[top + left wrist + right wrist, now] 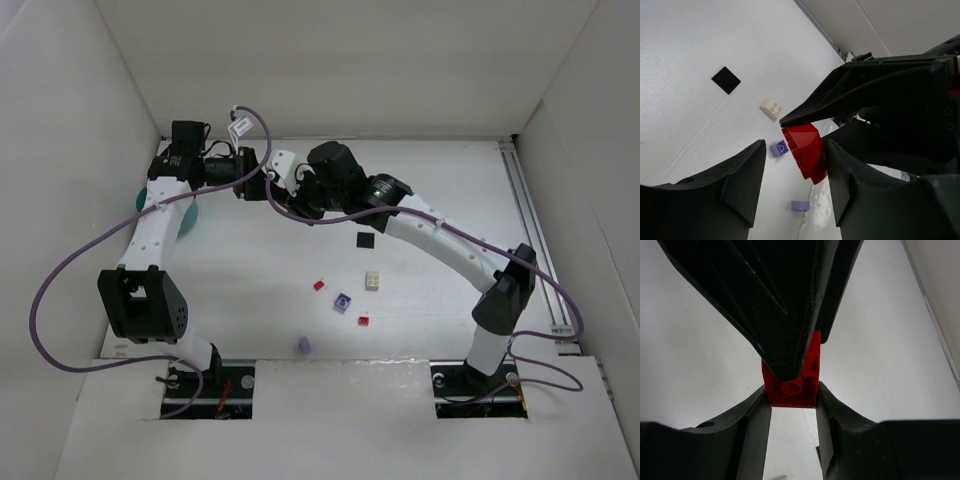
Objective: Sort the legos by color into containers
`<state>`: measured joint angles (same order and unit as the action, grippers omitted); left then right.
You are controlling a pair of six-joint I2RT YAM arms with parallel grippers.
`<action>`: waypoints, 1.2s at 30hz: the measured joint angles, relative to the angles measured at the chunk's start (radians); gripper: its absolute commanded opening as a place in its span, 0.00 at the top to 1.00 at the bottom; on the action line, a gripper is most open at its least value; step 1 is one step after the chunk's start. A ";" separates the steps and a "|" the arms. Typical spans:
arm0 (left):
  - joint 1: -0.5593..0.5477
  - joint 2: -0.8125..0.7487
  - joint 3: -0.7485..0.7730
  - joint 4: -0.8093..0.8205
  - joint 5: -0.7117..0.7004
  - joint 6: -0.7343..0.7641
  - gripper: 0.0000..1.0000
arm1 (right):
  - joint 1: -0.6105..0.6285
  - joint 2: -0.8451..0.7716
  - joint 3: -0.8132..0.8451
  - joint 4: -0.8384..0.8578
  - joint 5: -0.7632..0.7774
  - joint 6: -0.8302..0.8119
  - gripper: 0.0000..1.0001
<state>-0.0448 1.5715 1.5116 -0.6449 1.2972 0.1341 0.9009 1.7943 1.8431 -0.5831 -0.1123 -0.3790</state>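
Observation:
My right gripper [791,390] is shut on a red brick [790,385] and holds it above the table at the far middle [290,188]. My left gripper [795,147] is open around that same red brick [805,152]. The brick lies against one of its fingers [845,180] with a gap to the other. The two grippers meet tip to tip in the top view, the left gripper [262,185] on the left. The teal bowl [187,218] is mostly hidden behind the left arm; its compartments do not show.
Loose on the table lie a black square [365,240], a cream brick [372,281], two small red bricks [319,285] [363,320] and two purple bricks [343,302] [304,344]. White walls enclose the table. A rail [535,230] runs along the right edge.

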 measured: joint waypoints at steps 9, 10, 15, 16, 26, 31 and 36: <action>-0.013 0.000 0.000 -0.013 0.008 0.015 0.76 | 0.006 0.009 0.000 -0.004 0.029 -0.018 0.65; -0.013 0.000 0.000 -0.014 0.007 0.016 0.79 | 0.006 0.010 0.000 -0.005 0.032 -0.018 0.59; -0.013 0.000 0.000 -0.026 -0.003 0.038 0.81 | 0.011 0.010 -0.005 0.024 0.048 -0.016 0.23; -0.013 0.000 0.000 -0.031 -0.008 0.045 0.81 | 0.011 0.006 -0.015 0.039 0.053 -0.015 0.20; 0.094 0.007 0.026 -0.101 -0.104 0.133 0.83 | -0.042 -0.158 -0.269 0.079 0.070 0.023 0.13; 0.205 0.042 0.135 -0.153 -0.248 0.231 0.83 | -0.179 -0.206 -0.359 0.067 0.039 0.046 0.13; 0.331 0.174 0.362 -0.285 -0.373 0.405 0.83 | -0.273 -0.201 -0.373 0.037 0.010 0.060 0.13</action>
<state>0.2863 1.7454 1.8740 -0.9302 0.9245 0.5388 0.6281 1.5932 1.4704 -0.5465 -0.1028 -0.3187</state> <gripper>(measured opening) 0.239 0.864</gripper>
